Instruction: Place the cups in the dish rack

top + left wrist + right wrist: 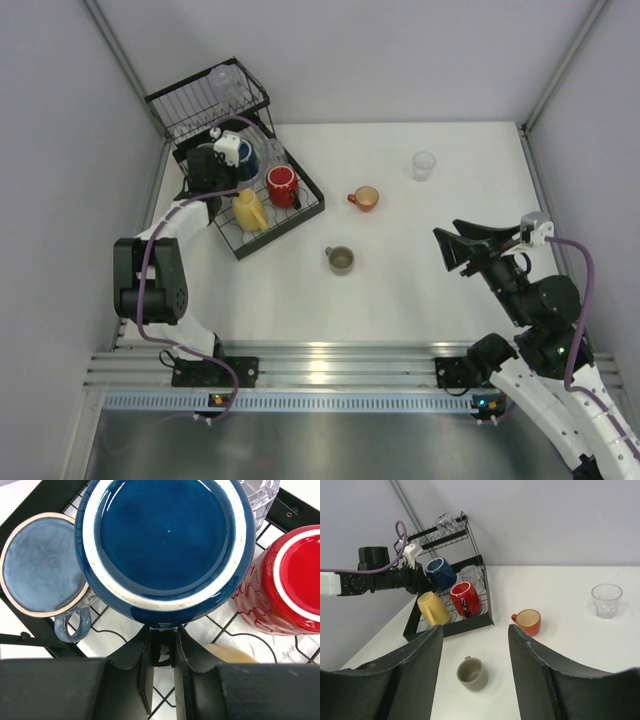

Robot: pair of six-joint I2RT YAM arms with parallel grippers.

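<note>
The left fingers (145,675) were closed to a narrow gap on the handle side of the blue mug (167,535), whose base faced the wrist camera. From the right wrist view the mug hung tilted over the low tray of the dish rack (280,230); whether it touched the wire could not be told. In the left wrist view a grey-blue mug (42,562) sat mouth-down just beside it at 9 o'clock, and a red mug (295,575) at 3 o'clock. A clear tumbler (260,495) showed at 1 o'clock and a sliver of the yellow mug (232,654) at 5 o'clock.

The right fingers (415,665) stood partly open and empty, above the desk (420,300) toward 4 o'clock. Seen from above, an olive mug (341,260) lay at their 9 o'clock and an orange-red cup (364,198) at 10 o'clock. A second clear tumbler (424,165) stood near 12 o'clock. All three sat well apart from the rack, which occupied the desk's 10 o'clock corner.

The step in hand looked like seating the blue mug in the tray. The next move probably called for lowering it into the free gap between its neighbours without knocking them. The fingers would then part and lift straight out.
</note>
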